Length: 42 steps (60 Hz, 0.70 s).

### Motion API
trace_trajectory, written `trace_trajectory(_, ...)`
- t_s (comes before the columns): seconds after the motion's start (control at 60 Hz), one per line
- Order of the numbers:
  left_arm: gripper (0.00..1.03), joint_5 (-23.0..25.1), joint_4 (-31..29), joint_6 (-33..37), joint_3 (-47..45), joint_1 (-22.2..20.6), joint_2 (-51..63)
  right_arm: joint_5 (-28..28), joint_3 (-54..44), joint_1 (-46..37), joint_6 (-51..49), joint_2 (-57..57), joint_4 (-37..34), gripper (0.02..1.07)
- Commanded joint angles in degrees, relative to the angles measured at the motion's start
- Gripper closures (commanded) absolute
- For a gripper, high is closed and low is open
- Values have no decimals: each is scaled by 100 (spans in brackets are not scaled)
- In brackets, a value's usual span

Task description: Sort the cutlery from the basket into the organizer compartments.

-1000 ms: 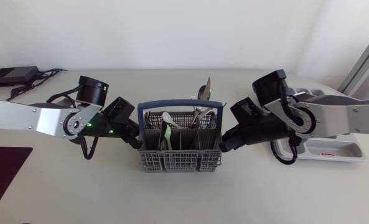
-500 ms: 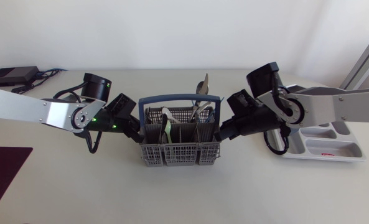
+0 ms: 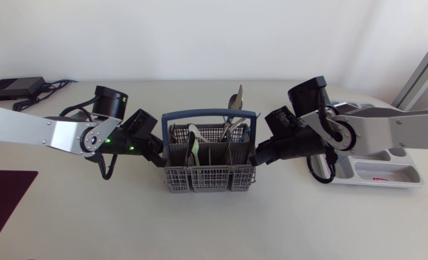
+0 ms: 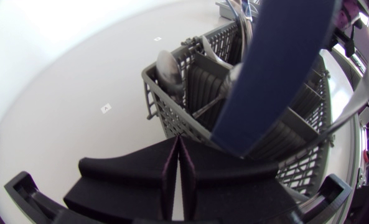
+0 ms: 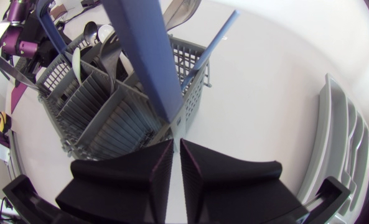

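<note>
Two clenched tools, left tool (image 3: 160,160) beside one basket (image 3: 209,180) wall, right tool (image 3: 257,157) beside the opposite wall.

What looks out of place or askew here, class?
One utensil leans out past the far rim of the basket, tilted well above the others standing in their compartments. Nothing looks spilled or damaged.

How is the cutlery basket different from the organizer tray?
The basket is dark grey mesh with a blue handle; the organizer is a pale, smooth tray. The basket stands tall and holds cutlery; the organizer lies low, and no cutlery shows in its visible compartments. The basket sits mid-table between the left gripper and right gripper; the organizer sits at the right side, partly hidden by the right arm. Both are divided into compartments.
</note>
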Motion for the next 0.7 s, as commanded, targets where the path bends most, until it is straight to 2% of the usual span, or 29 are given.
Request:
trace_trajectory(0.0, 100, 13, -116, 207, -406, 4, -378, 61, -296, -42, -22, -350, 45, 78)
trace_trajectory(0.067, 100, -75, -177, 259, -573, 22, -668, 167, -446, -42, -48, -579, 45, 71)
trace_trajectory(0.133, 98, -189, -203, 268, -740, 48, -1011, 263, -604, -42, -92, -807, 45, 59)
trace_trajectory(0.367, 95, -294, -309, 295, -1338, 74, -2145, 281, -956, -7, -206, -1546, -228, 44)
trace_trajectory(0.483, 90, -409, -414, 295, -1619, -225, -2769, 281, -1096, 10, -268, -1915, -412, 39)
trace_trajectory(0.583, 84, -496, -573, 268, -1804, -708, -3498, 272, -1263, 54, -294, -2389, -614, 37)
trace_trajectory(0.683, 84, -496, -608, 198, -1795, -1024, -3674, 246, -1307, 98, -294, -2591, -729, 37)
